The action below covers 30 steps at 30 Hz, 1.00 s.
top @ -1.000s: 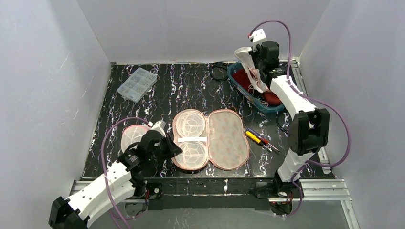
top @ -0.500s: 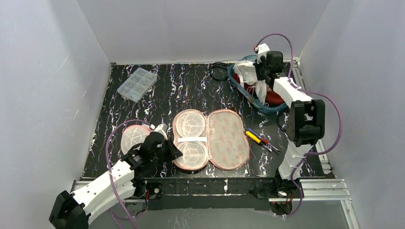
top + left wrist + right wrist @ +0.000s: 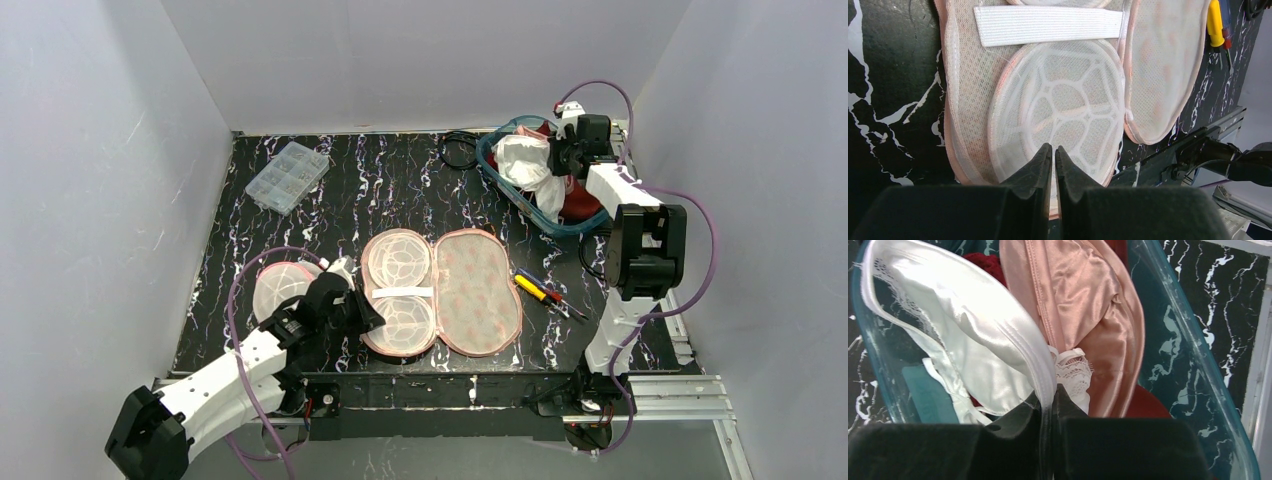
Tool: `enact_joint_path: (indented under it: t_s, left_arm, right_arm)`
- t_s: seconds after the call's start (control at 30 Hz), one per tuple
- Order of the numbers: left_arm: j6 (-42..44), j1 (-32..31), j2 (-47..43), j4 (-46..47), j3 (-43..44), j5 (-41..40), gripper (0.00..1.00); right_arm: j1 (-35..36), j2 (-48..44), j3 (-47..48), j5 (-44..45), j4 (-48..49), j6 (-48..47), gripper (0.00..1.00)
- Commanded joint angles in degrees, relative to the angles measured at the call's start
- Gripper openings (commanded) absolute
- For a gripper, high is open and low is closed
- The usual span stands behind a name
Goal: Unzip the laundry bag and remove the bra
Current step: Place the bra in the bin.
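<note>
The pink mesh laundry bag (image 3: pixel 470 290) lies unzipped and spread flat at the table's near middle, its white mesh domes and elastic strap (image 3: pixel 1048 22) exposed. My left gripper (image 3: pixel 370 318) is shut at the bag's near left edge, fingertips (image 3: pixel 1053 148) over the lower dome, with the pink rim showing between the fingers. The white bra (image 3: pixel 525 160) hangs partly inside the teal basket (image 3: pixel 497 178) at the back right. My right gripper (image 3: pixel 562 160) is shut on the white bra's band (image 3: pixel 1040 370), just above the basket.
A pink satin garment (image 3: pixel 1088 305) and a dark red one (image 3: pixel 580 205) lie in the basket. Beside it is a black cable (image 3: pixel 460 150). A clear organiser box (image 3: pixel 287 176) sits back left, a round pink mesh piece (image 3: pixel 280 287) near left, screwdrivers (image 3: pixel 540 290) right of the bag.
My right gripper has come down and moved right with the white bra, from above the basket to its rim; the bra now rests partly inside. The left arm barely moved.
</note>
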Motion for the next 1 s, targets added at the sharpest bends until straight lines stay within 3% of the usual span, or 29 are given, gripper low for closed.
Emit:
enact_joint_path:
  t_s: [0.0,0.13,0.3,0.63,0.97]
  left_arm:
    - [0.44,0.29,0.51,1.15,1.01,1.29,0.07]
    - [0.43,0.3,-0.1,1.06,1.01,1.31,0.07]
    - [0.52,0.29,-1.09,0.44,0.85,1.15,0.07]
    - [-0.24,0.29,-2.04,0.38,0.01,1.4,0.07]
    - [-0.71,0.29,-1.71,0.87,-0.8,1.89,0.08]
  right_arm:
    - [-0.31,0.71,0.18,1.7,1.13,1.27,0.26]
    - [-0.31,0.26,1.39,5.4,1.1,2.4,0.46]
    - [-0.35,-1.61,2.07,11.34,2.28,5.13,0.6]
    - [-0.35,-4.38,5.63,20.57,2.03,12.88,0.71]
    - [-0.31,-3.08,8.73,17.78,-0.48,16.38,0.73]
